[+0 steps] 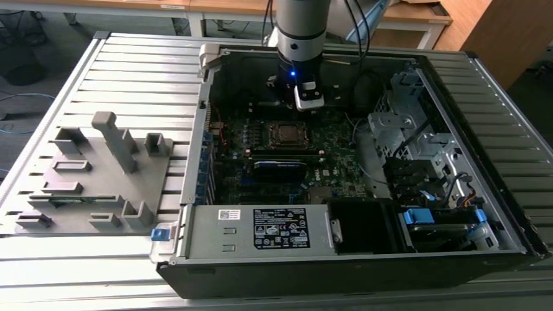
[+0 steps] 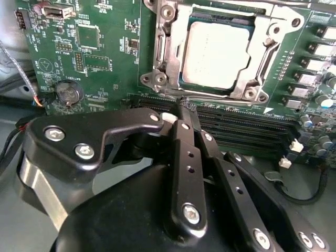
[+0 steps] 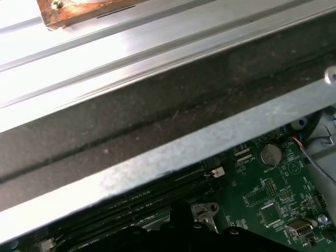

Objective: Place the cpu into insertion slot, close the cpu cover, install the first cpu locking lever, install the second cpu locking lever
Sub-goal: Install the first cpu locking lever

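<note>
1. Computer case (image 1: 484, 194) lies open on the slatted counter (image 1: 129, 71), giving the arm access from above.
2. Motherboard (image 2: 94, 63) faces upward inside it.
3. Gripper (image 2: 181, 113) hovers beside the memory slots (image 2: 236, 123), close to the socket; its jaws look clenched together, grasping nothing.
4. Cpu cover (image 2: 262, 52) appears lowered around the chip.
5. Cpu (image 2: 215, 52) sits in the insertion slot (image 1: 284, 133), near the case's far wall.

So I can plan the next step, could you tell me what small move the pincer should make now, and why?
Probably a short advance toward the cpu cover: it looks down around the seated cpu, and the shut pincer hovers over the memory slots beside it.
</note>
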Motion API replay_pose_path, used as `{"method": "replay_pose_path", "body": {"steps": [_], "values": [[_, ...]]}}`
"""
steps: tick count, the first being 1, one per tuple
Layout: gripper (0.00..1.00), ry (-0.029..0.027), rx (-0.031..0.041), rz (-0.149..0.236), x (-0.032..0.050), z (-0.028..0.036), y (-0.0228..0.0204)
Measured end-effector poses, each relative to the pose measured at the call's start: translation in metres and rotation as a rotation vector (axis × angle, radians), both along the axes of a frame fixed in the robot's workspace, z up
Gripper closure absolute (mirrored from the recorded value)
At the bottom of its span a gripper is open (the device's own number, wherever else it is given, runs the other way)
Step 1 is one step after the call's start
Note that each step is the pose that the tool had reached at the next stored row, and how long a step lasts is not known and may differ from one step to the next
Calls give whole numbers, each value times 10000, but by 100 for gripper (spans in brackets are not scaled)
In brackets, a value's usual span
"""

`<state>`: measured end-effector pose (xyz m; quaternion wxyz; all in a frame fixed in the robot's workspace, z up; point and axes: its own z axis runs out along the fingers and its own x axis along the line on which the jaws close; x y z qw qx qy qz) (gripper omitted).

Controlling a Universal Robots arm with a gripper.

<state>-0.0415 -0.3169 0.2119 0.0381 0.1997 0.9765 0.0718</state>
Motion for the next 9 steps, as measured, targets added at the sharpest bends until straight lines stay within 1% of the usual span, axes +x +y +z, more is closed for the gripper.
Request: {"method": "replay_pose_path", "body": {"steps": [1, 2, 3, 4, 5, 6, 7, 9], "values": [[89, 7, 0, 0, 0, 0, 0], [89, 7, -29, 0, 1, -1, 1], [89, 10, -143, 7, 1, -1, 0], [89, 16, -304, 13, 1, 0, 0], [89, 24, -493, 20, 0, -1, 0], [89, 32, -664, 27, 0, -1, 1], [89, 39, -756, 34, 0, -1, 0], [89, 72, -919, 56, 0, -1, 0]]}}
